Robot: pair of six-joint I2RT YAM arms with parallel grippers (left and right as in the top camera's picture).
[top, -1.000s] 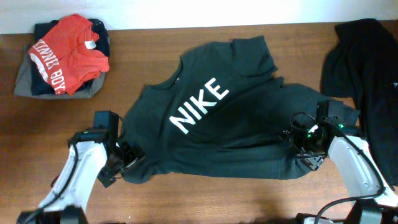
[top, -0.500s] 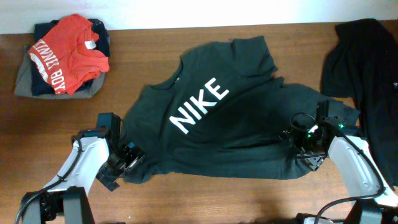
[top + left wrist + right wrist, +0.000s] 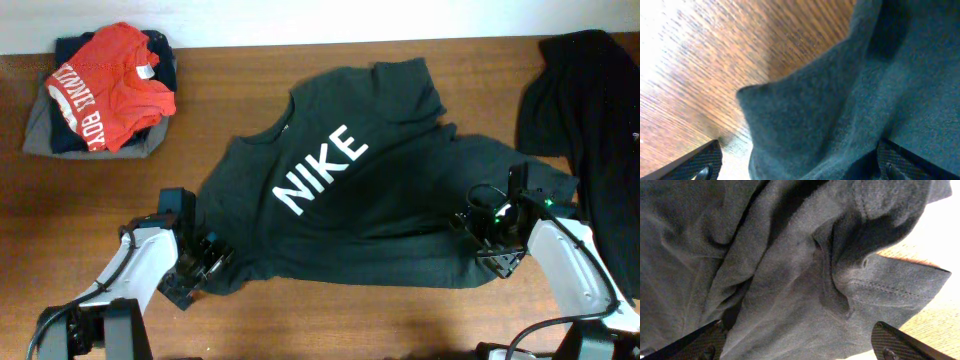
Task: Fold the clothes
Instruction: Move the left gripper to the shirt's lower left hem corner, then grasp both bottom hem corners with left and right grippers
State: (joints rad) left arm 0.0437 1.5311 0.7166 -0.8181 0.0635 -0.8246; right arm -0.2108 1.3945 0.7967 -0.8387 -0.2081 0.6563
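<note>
The clothes, a black T-shirt (image 3: 350, 200) with white NIKE lettering, lie spread face up and rumpled on the wooden table. My left gripper (image 3: 205, 262) is at the shirt's lower left corner, open, with the dark cloth corner (image 3: 810, 125) between its wide-set fingertips (image 3: 702, 162). My right gripper (image 3: 490, 240) is at the shirt's lower right corner by a sleeve, open as well, with bunched fabric (image 3: 805, 295) lying between its fingertips (image 3: 895, 342). Neither pair of jaws pinches the cloth.
A pile of folded clothes topped by a red tee (image 3: 110, 85) sits at the back left. Another black garment (image 3: 590, 110) lies at the right edge of the table (image 3: 250, 70). Bare wood shows along the front.
My left gripper has come down a little toward the table at the shirt's lower left corner. The right gripper and the shirt have stayed put.
</note>
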